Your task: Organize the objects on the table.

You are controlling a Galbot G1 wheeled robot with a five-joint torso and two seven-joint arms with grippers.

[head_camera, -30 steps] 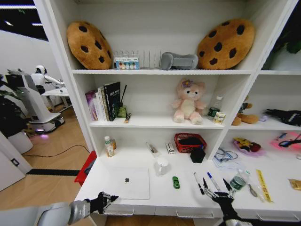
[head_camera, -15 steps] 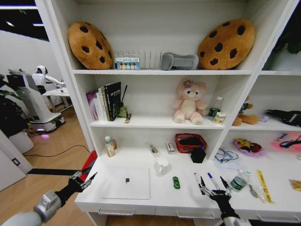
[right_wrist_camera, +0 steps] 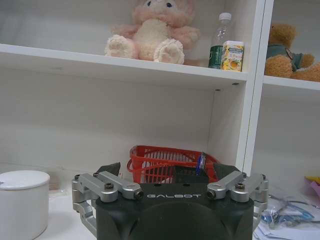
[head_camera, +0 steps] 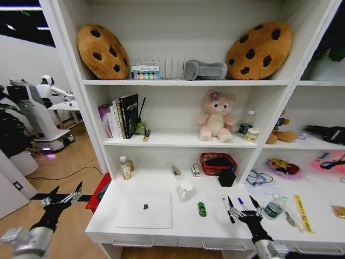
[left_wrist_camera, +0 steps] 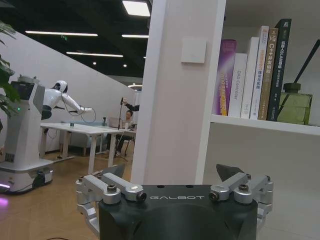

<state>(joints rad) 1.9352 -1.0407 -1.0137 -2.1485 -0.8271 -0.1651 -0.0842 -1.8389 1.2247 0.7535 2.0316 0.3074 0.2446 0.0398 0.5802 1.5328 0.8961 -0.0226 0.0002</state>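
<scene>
You had the right tool [head_camera: 241,208] hovering low over the front of the wide white worktop [head_camera: 178,224], its fingers spread apart and holding nothing, just above the black marker [head_camera: 226,208] and the blue marker [head_camera: 242,204]. The small green-topped jar [head_camera: 273,208] stood just to the right of that tool, near the worktop's front edge. The flat silver laptop [head_camera: 144,210] lay closed on the left part of the worktop, and the tiny green toy [head_camera: 201,209] sat between the laptop and the markers. Your left tool [head_camera: 61,197] was off the worktop's left end, raised over the wooden floor [head_camera: 75,178], its fingers also spread with nothing between them. In the right wrist view a red wire basket [right_wrist_camera: 165,161] stood behind, beneath the shelf.
</scene>
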